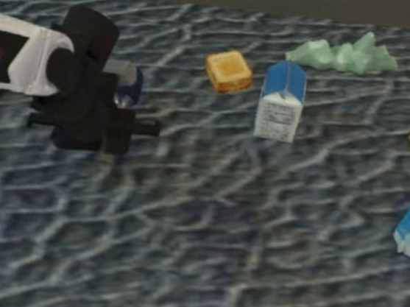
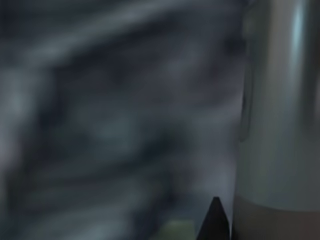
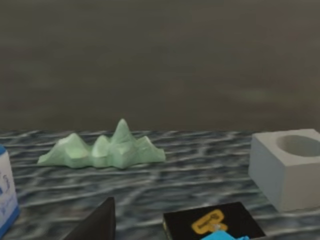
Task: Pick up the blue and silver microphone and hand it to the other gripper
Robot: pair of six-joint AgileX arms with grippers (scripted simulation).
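**Left gripper sitting over the microphone at the table's left side**

The left arm, with its white forearm casing and bulky black wrist, is reaching in from the top view's left edge, and its black 2-finger left gripper (image 1: pixel 124 115) is sitting low over the rippled blue-grey table surface (image 1: pixel 203 235). The small microphone with a dark blue rounded head and a slim grey-silver handle (image 1: pixel 127 85) is lying right at the jaws, mostly covered by the wrist, with only a short stretch of grey handle and the blue head peeking out on the far side of the black body. In the left wrist view the grey-silver handle (image 2: pixel 280 115) is filling 1 side of the frame, very close to the camera, and a dark fingertip (image 2: pixel 215 220) is showing just beside it. Whether the jaws are open around the handle or closed on it cannot be told.

Away from the jaws, toward the table's middle, an orange square toast-like block (image 1: pixel 228 71) is lying near a blue-and-white milk carton (image 1: pixel 281 101). Beyond the carton a pale green jagged mountain-shaped piece (image 1: pixel 343 55) is resting at the far edge.

The right arm itself is not appearing in the top view. Its wrist view is showing the green piece (image 3: pixel 102 149), a grey block with a round hollow (image 3: pixel 290 167) and a black card with a yellow mark (image 3: pixel 212 224)
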